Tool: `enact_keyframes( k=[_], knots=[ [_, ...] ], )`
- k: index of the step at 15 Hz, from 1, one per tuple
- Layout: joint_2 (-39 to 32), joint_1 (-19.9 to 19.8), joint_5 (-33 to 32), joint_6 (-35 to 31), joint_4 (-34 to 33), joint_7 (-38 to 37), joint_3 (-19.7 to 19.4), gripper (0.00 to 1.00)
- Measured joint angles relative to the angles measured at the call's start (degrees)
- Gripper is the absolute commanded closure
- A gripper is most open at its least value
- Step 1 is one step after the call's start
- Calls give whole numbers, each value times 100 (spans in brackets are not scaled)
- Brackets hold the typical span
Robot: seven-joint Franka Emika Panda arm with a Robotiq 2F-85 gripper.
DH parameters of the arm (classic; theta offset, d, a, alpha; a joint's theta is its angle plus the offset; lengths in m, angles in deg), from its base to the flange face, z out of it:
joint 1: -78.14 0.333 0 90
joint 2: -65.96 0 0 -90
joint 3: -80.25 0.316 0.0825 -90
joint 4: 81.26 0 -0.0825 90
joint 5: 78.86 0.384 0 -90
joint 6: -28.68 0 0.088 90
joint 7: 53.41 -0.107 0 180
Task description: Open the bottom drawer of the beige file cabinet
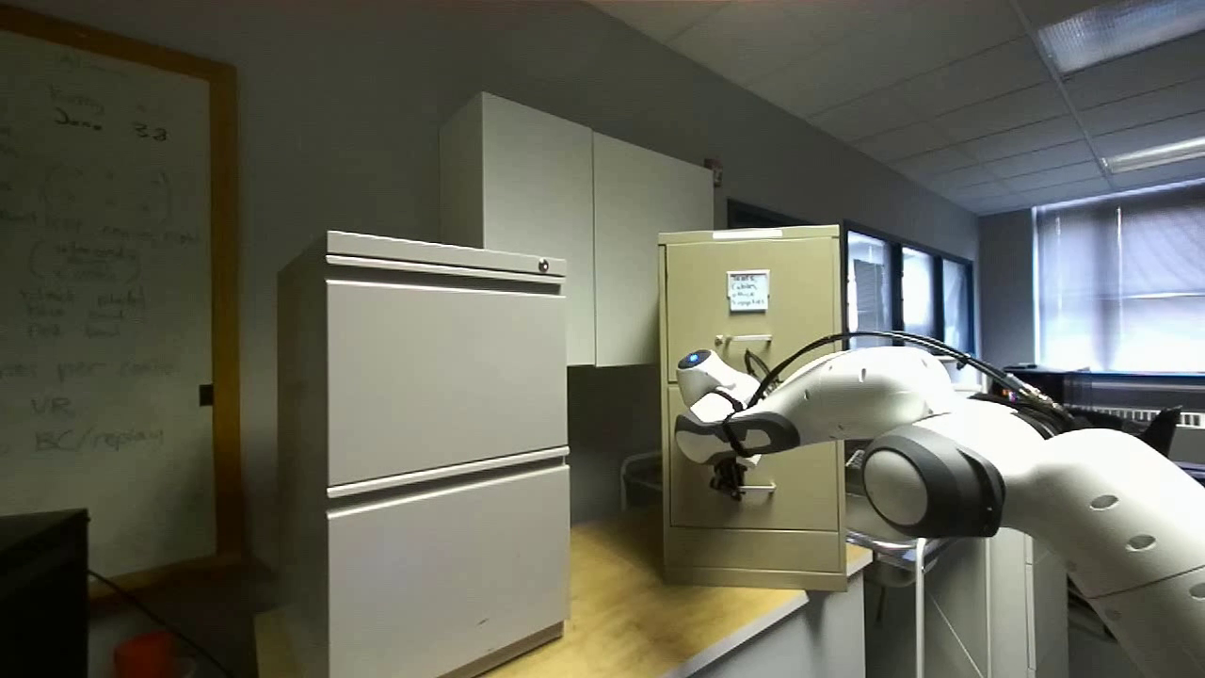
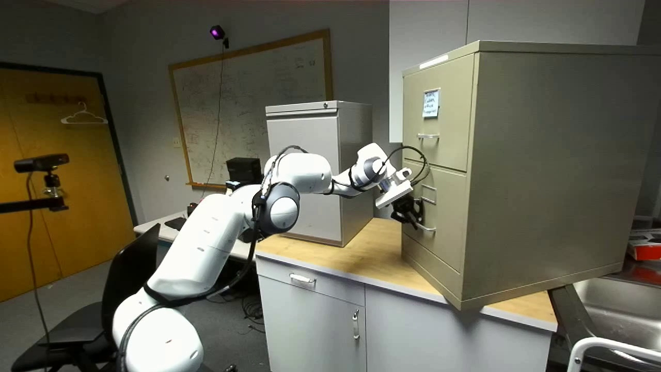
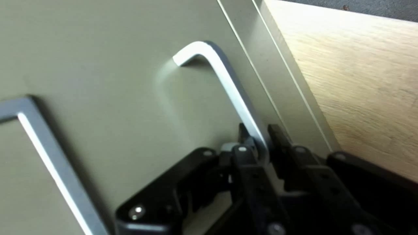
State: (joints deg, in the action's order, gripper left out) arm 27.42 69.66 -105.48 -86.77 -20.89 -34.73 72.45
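Observation:
The beige file cabinet (image 1: 755, 574) (image 2: 547, 170) stands upright on the wooden counter, with a white paper on its top drawer front. The bottom drawer (image 1: 805, 471) (image 2: 449, 217) is flush with the cabinet in both exterior views. Its front fills much of the wrist view (image 3: 98, 65). Its silver handle (image 3: 225, 78) also shows in both exterior views (image 1: 759, 488) (image 2: 427, 228). My gripper (image 1: 727, 482) (image 2: 414, 219) is tilted down at one end of this handle. In the wrist view, its black fingers (image 3: 258, 132) are close together with the handle bar between them. The handle's near end is partly hidden by the fingers.
The wooden counter (image 1: 621, 584) (image 2: 361, 253) (image 3: 369, 81) has a front edge near the cabinet base. A pale grey two-drawer cabinet (image 1: 442, 377) (image 2: 304, 134) stands beside it. A silver label frame (image 3: 52, 156) sits above the handle. A sink (image 2: 614, 310) is at the right.

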Motion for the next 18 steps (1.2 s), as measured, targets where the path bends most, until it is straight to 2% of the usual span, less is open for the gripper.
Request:
enact_keyframes(
  k=[8,18],
  knots=[
    [137,65,-218,-151,275,157,4,95],
    [589,37,-343,-968,1137,453,-18,95]
  ],
)
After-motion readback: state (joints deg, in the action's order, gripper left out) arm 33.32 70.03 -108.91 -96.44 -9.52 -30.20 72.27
